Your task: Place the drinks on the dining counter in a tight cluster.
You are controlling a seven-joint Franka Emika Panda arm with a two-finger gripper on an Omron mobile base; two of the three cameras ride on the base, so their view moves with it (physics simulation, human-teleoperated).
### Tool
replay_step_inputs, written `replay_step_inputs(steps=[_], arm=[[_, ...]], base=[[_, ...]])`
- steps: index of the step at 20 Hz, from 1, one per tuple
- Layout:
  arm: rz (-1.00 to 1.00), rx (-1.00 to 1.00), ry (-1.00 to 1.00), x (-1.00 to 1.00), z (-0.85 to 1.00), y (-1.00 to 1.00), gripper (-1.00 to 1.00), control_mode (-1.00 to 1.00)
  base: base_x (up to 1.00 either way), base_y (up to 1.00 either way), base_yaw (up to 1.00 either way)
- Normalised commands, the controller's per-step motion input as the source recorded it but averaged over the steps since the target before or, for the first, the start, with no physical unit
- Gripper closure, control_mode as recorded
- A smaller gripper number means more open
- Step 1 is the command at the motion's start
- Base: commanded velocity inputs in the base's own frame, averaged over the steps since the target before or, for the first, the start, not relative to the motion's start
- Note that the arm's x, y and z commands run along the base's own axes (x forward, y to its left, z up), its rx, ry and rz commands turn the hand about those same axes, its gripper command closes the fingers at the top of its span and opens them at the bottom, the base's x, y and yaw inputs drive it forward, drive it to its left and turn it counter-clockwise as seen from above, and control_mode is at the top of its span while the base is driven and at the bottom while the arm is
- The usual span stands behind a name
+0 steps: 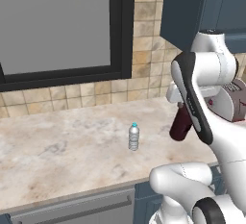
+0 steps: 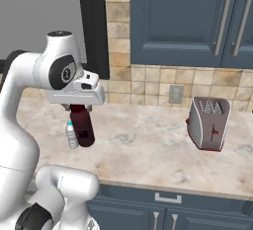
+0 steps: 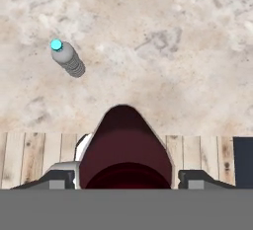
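Above the marble desk (image 2: 148, 150) by the tiled wall, the tool (image 2: 79, 106) grips the red bottle (image 2: 83, 128) near its top, jaws set wide against its two sides. The bottle hangs upright, its base clear of the desk surface. In the hand view the red bottle (image 3: 126, 147) sits between the two finger tips (image 3: 197, 177), which bracket it left and right; the exact contact faces are cut off by the lower edge of that view.

The water bottle (image 1: 134, 137), clear with a blue cap, stands upright on the desk, apart from the tool. In the right base view the water bottle (image 2: 72, 135) appears just beside the red bottle and partly behind it; the hand view shows the water bottle (image 3: 67, 58) separate from the red one, with bare desk between them.

In the left base view the red bottle (image 1: 181, 124) is partly covered by the arm link, so its neck and the tool fingers are hidden there. In the right base view the white hand covers the bottle top.

A toaster (image 2: 208, 123) stands on the desk to the right, well apart from both bottles. A wall outlet (image 2: 174, 94) sits in the tiles behind. A dark-framed window (image 1: 62, 31) is above the desk, and blue cabinets (image 2: 188, 21) hang at upper right.
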Motion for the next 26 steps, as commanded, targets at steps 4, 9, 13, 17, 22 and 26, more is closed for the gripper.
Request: replay_step_inputs(steps=[4, 9, 13, 17, 22, 26], arm=[[0.0, 0.0, 0.0, 0.0, 0.0, 0.0, 1.0, 1.0], [0.0, 0.0, 0.0, 0.0, 0.0, 0.0, 1.0, 1.0], [0.0, 0.0, 0.0, 0.0, 0.0, 0.0, 1.0, 1.0], [0.0, 0.0, 0.0, 0.0, 0.0, 0.0, 1.0, 1.0], [0.0, 0.0, 0.0, 0.0, 0.0, 0.0, 1.0, 1.0], [0.0, 0.0, 0.0, 0.0, 0.0, 0.0, 1.0, 1.0]], base=[[-0.64, 0.3, 0.09], [-0.84, 0.81, 0.27], [-0.07, 0.73, 0.62], [0.0, 0.52, 0.94], [0.0, 0.43, 0.99], [0.0, 0.44, 0.99]])
